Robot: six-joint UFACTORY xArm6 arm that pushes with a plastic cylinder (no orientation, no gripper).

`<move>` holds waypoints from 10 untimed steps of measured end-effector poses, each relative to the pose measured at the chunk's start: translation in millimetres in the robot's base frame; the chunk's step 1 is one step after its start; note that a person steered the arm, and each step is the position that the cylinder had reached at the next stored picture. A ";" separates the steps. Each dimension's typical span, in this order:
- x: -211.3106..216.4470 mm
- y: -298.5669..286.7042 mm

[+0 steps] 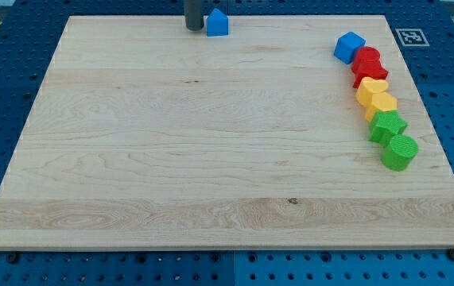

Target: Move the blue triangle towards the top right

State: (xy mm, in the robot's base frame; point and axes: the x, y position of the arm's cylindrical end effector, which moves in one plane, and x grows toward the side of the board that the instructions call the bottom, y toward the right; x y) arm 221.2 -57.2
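Right, my tip (194, 28), the lower end of the straight dark rod, is sitting at the top edge of the light wooden board (211, 159), touching or just beside the left side of the small blue triangle block (217, 22). No gripper on this rig, so there are no jaws to report as apart or together. The blue triangle block is lying at the view's top, left of centre, well apart from everything else. Along the view's right, a curved line of blocks is running downward, each touching the next: a blue cube (349, 47), two red blocks (368, 66), two yellow blocks (375, 94), a green block (387, 125) of unclear shape, then a green cylinder (400, 152). A white marker tag (410, 36) is lying off the board's top right corner.
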 end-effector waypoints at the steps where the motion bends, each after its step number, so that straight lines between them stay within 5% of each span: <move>1: 0.2 16.3; 10: -28.9 34.9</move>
State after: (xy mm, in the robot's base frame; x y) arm 192.3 -22.3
